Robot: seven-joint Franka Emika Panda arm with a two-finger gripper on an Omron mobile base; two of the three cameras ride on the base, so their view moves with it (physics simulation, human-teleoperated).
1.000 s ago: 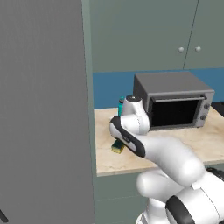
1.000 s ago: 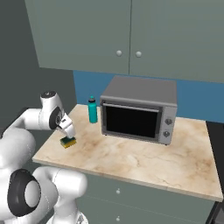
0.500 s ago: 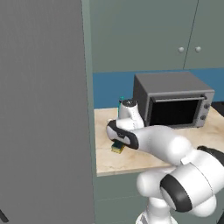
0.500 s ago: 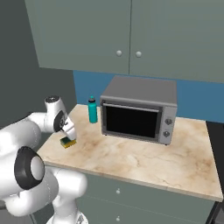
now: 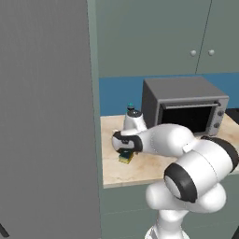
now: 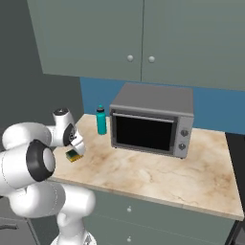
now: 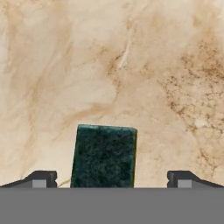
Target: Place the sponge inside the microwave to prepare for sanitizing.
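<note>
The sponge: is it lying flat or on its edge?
Flat. The sponge lies on the counter, dark side up, between the open fingers.

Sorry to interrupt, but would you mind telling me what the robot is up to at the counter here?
The robot's arm is bent low over the marble counter, with its open hand hanging just above the sponge. The sponge lies flat on the counter, green side up, between the fingertips but not gripped. A teal bottle and a closed grey oven stand further back. Nothing has been picked up.
</note>
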